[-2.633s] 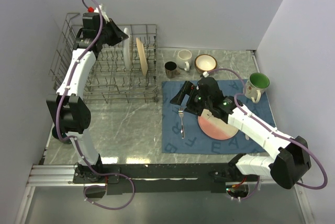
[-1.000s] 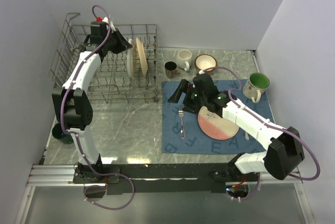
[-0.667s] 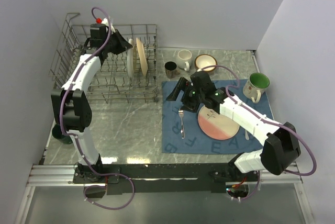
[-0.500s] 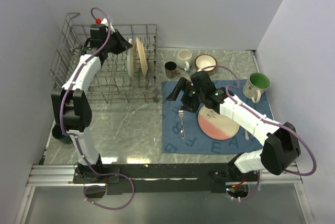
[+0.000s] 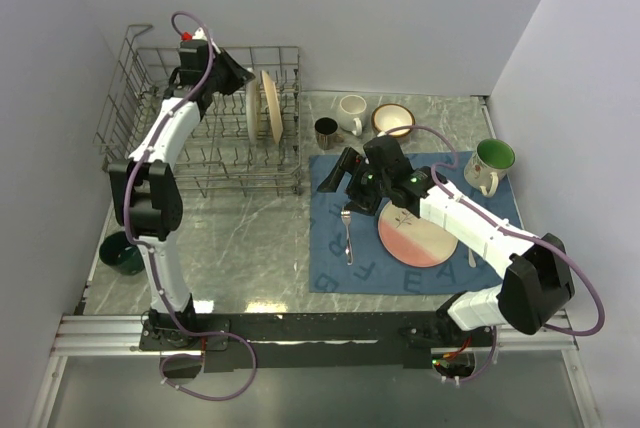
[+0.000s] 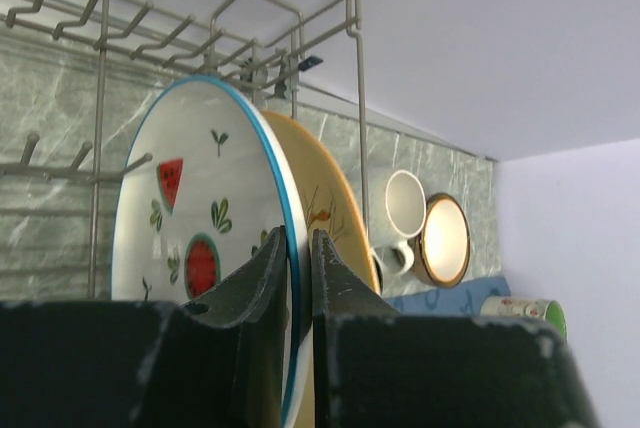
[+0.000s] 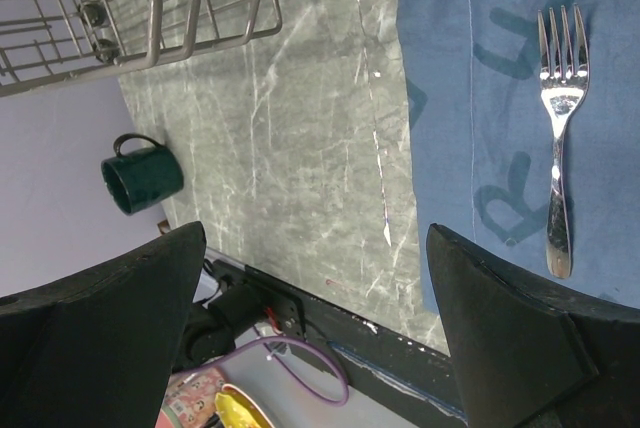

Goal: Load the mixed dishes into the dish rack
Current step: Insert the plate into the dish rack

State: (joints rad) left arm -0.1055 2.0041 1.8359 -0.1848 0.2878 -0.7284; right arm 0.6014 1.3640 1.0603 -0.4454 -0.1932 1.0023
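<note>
Over at the dish rack (image 5: 200, 118), a big grey wire basket of thin upright tines and tall open sides, the left arm is stretched long from its base, the elbow high and the wrist reaching across the far side. The left gripper (image 6: 298, 248) is pinched narrow on the thin blue rim of the watermelon plate (image 6: 200, 238), a glossy white round with red slices and green leaves printed on it. That plate stands on edge inside the rack, right against the tan plate (image 6: 335, 218), a matte disc standing just behind it. On the right, the arm is folded low across the blue lettered placemat (image 5: 340, 268), a soft cloth-like rectangle. The right gripper (image 7: 310, 348) has its dark, blunt fingers spread wide with nothing between them, hovering by the mat's left edge. The shiny metal fork (image 7: 558, 148) lies flat on the mat, tines toward the rack. A smooth pink-and-cream plate (image 5: 415, 233) sits flat beside it. A dark green mug (image 7: 140, 176) waits on the marbled table (image 5: 250, 238) near the left arm's base.
</note>
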